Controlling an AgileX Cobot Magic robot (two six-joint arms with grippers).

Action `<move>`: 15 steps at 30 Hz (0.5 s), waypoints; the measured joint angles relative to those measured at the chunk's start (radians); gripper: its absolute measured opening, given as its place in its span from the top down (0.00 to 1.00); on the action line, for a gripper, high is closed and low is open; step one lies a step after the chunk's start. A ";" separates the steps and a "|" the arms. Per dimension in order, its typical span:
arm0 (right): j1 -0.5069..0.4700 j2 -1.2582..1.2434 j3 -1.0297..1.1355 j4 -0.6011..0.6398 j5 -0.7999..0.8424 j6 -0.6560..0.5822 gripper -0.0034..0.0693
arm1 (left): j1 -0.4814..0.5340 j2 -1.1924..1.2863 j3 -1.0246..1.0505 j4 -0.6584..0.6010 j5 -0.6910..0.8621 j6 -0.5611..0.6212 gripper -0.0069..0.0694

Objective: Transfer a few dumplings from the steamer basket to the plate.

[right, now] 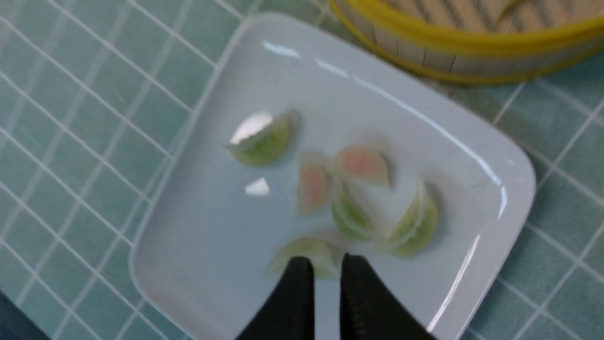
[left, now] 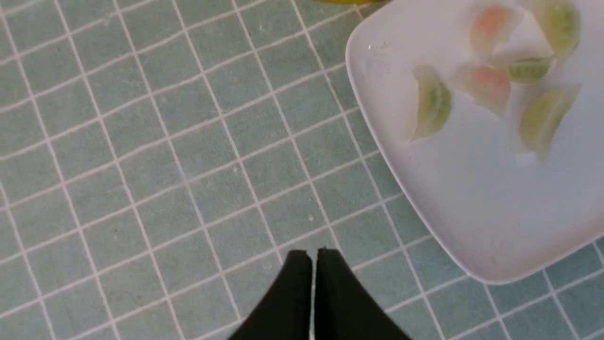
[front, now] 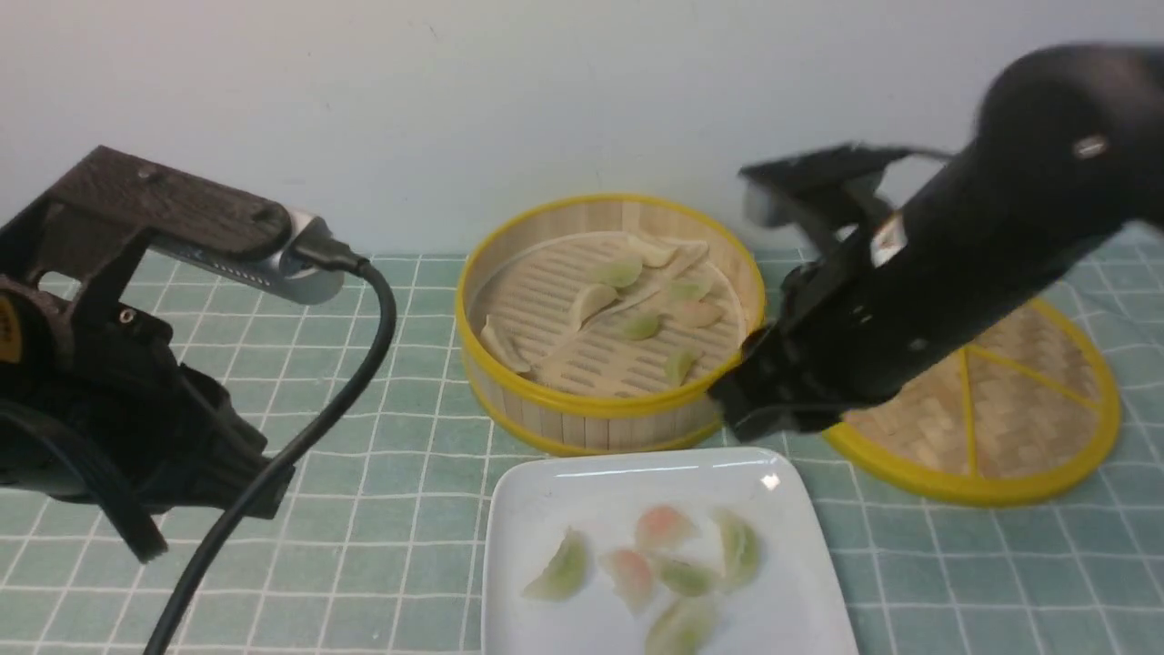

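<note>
Glossy white plate [front: 668,546], lower centre, with soft crescent dumplings [front: 560,569]; slatted bamboo basket [front: 589,407] above. Tiled-pattern tabletop [front: 382,509], pale wall [front: 546,100]. Left gripper [left: 314,283] closed together; right gripper [right: 327,288] slightly apart.

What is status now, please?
Left hand shut, empty. Right hand empty, fingers slightly apart. Six dumplings on plate, more in steamer basket.

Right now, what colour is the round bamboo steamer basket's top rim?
Yellow; the top rim shows best in the front view.
</note>
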 joint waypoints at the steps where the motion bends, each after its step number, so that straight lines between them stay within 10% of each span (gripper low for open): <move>1: 0.000 -0.115 0.021 -0.004 -0.028 0.013 0.92 | 0.000 0.000 0.000 0.000 -0.020 0.000 0.92; 15: 0.000 -1.241 0.710 -0.143 -0.635 0.132 0.97 | 0.000 0.000 0.000 -0.007 -0.126 0.000 0.92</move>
